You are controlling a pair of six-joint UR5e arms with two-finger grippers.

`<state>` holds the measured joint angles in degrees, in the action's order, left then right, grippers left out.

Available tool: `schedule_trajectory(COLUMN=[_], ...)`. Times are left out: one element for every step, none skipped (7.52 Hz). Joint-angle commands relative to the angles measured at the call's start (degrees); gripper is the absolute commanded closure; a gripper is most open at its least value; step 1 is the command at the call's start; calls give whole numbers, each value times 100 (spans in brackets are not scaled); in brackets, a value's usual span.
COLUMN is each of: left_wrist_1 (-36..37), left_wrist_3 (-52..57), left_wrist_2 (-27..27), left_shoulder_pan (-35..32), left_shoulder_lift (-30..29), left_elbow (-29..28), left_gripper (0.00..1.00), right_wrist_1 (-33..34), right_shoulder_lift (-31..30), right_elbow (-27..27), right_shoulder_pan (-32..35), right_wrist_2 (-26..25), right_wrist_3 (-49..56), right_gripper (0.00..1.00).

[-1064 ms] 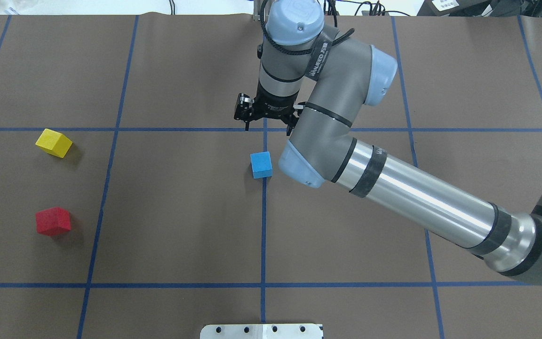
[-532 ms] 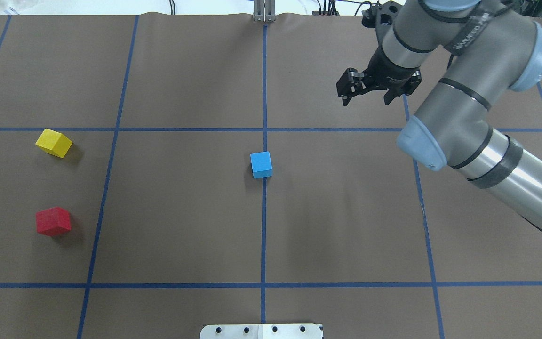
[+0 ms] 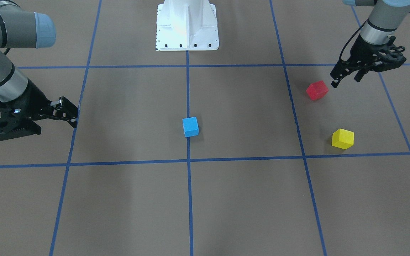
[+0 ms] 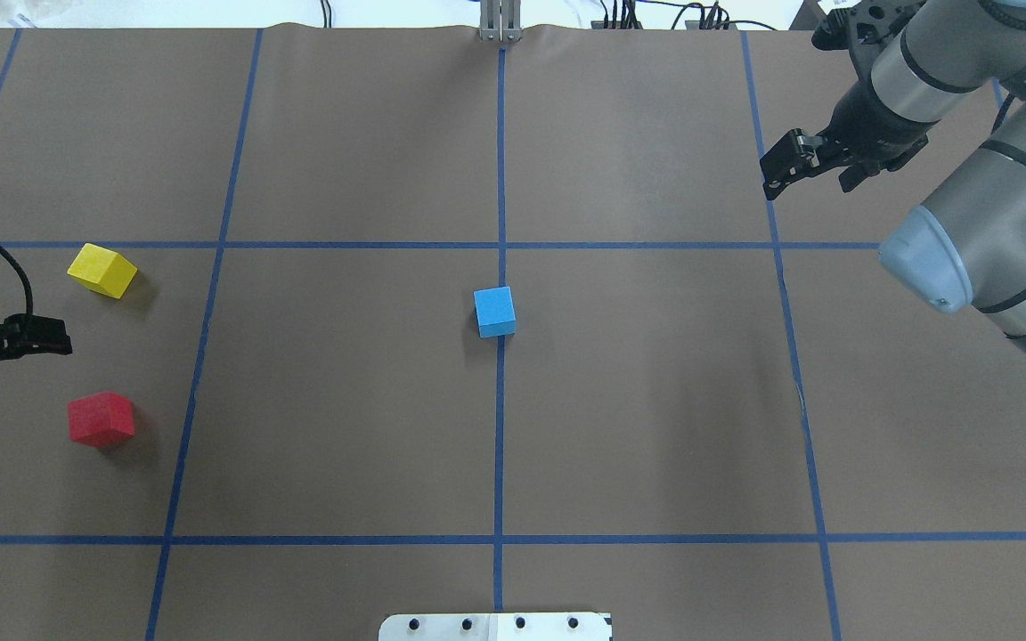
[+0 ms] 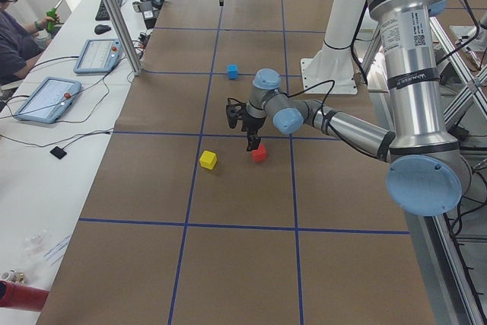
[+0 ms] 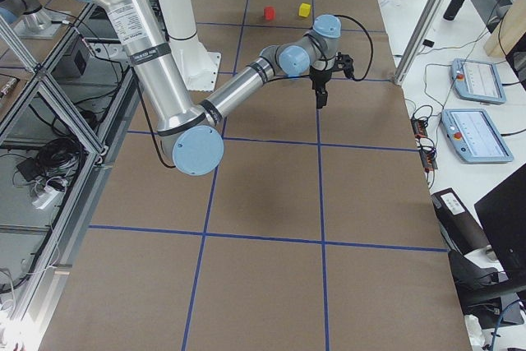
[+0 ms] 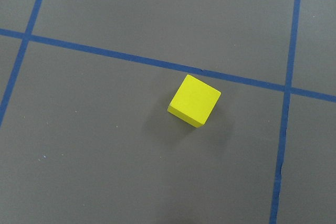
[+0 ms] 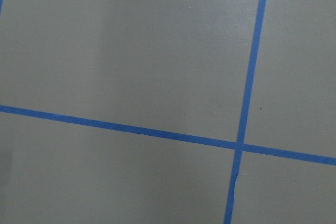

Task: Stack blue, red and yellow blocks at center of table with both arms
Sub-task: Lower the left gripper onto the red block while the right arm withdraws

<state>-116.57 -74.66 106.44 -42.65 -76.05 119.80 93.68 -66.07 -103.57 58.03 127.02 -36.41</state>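
The blue block (image 4: pixel 494 311) sits alone at the table's centre, on the middle tape line (image 3: pixel 190 127). The red block (image 4: pixel 101 418) and the yellow block (image 4: pixel 102 270) lie far out on my left side. My left gripper (image 3: pixel 345 80) is open and empty, and hovers just beside and above the red block (image 3: pixel 317 90); in the overhead view it shows only at the left edge (image 4: pixel 50 343). The left wrist view shows the yellow block (image 7: pixel 194 100) below. My right gripper (image 4: pixel 805 181) is open and empty, raised over bare table far right of the blue block.
The white base plate (image 3: pixel 187 25) stands at the robot's edge of the table. Blue tape lines divide the brown cover into squares. Metal posts (image 5: pixel 114 20) and tablets (image 5: pixel 46 97) stand beyond the far table edge, where an operator sits.
My right arm has swung away from above the blue block to the far right. My left gripper has come in from the left edge towards the red and yellow blocks.
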Motion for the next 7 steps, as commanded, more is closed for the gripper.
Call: schedule_trajectory(left_wrist_1=[-164, -173, -234, -235, -244, -244, -244], left_wrist_3=[-662, -664, -664, -646, -638, -637, -629], left_wrist_2=[-789, -792, -801, -801, -801, -801, -801], left_shoulder_pan=[965, 977, 986, 995, 1013, 1013, 1013], left_shoulder_lift=[47, 3, -93, -207, -260, -383, -453], left_elbow=[-149, -272, -412, -562, -642, -755, -861], left_gripper=[0, 0, 0, 0, 0, 0, 0], right_wrist_1=[1, 1, 1, 1, 1, 1, 1], right_shoulder_lift=[-55, -55, -55, -55, -55, -63, -63], right_elbow=[12, 21, 21, 21, 30, 21, 21], right_shoulder_pan=[24, 24, 24, 24, 24, 24, 24], right_wrist_2=[8, 7, 7, 7, 7, 7, 7], right_wrist_3=[46, 46, 38, 38, 29, 29, 20], right_gripper=[0, 0, 0, 0, 0, 0, 0])
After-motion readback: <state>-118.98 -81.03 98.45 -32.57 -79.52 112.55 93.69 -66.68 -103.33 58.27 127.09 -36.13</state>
